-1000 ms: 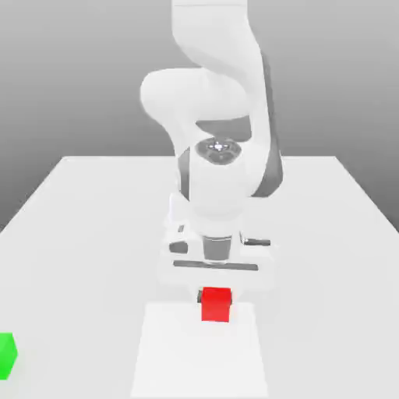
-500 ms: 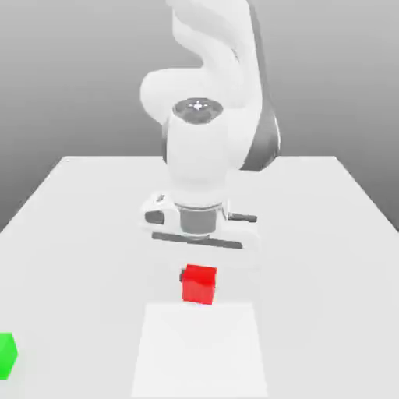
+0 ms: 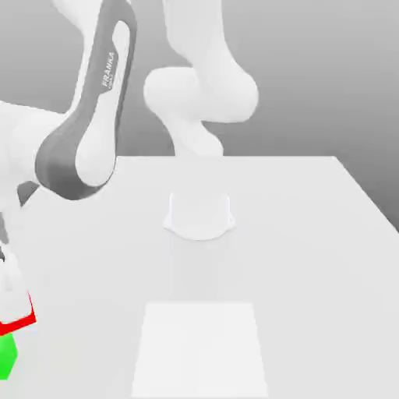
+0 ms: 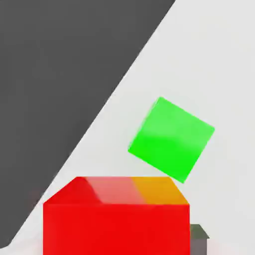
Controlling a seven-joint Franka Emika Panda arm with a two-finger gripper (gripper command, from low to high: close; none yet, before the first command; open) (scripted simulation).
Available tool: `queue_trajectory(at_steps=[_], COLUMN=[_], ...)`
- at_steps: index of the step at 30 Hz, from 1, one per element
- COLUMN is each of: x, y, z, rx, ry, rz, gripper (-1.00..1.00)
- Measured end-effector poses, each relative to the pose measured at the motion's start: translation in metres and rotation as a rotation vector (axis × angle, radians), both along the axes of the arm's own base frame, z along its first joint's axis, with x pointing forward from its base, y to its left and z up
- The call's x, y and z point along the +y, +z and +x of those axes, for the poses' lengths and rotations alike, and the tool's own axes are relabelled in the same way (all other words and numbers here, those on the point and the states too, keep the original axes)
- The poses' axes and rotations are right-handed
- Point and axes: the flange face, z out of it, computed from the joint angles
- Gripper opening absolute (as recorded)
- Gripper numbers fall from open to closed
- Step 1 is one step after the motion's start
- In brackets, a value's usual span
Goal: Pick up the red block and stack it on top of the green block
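See the green block (image 3: 6, 358) at the exterior view's left edge, on the counter (image 3: 288, 257); slightly rightward and above, find the red block (image 4: 117, 229) clenched in the hand (image 3: 14, 308). Lowered this askew, could clip a corner or topple off.

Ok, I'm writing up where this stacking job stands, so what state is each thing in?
Gripper: shut on the red block.
Red block: held, turned at an angle to the green block, not stacked.
Green block: on the table, top bare.
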Motion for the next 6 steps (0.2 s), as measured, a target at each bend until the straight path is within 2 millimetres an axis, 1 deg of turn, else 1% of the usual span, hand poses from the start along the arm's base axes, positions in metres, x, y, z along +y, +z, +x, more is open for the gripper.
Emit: queue_trajectory(at_steps=[2, 3, 6], x=[-0.006, -0.007, -0.007], y=[-0.027, -0.041, -0.041], z=[0.0, -0.001, -0.001], rx=[0.0, 0.0, 0.0], ry=[-0.013, -0.015, -0.015], rz=[-0.001, -0.001, -0.001], gripper=[-1.0, 1.0, 1.0])
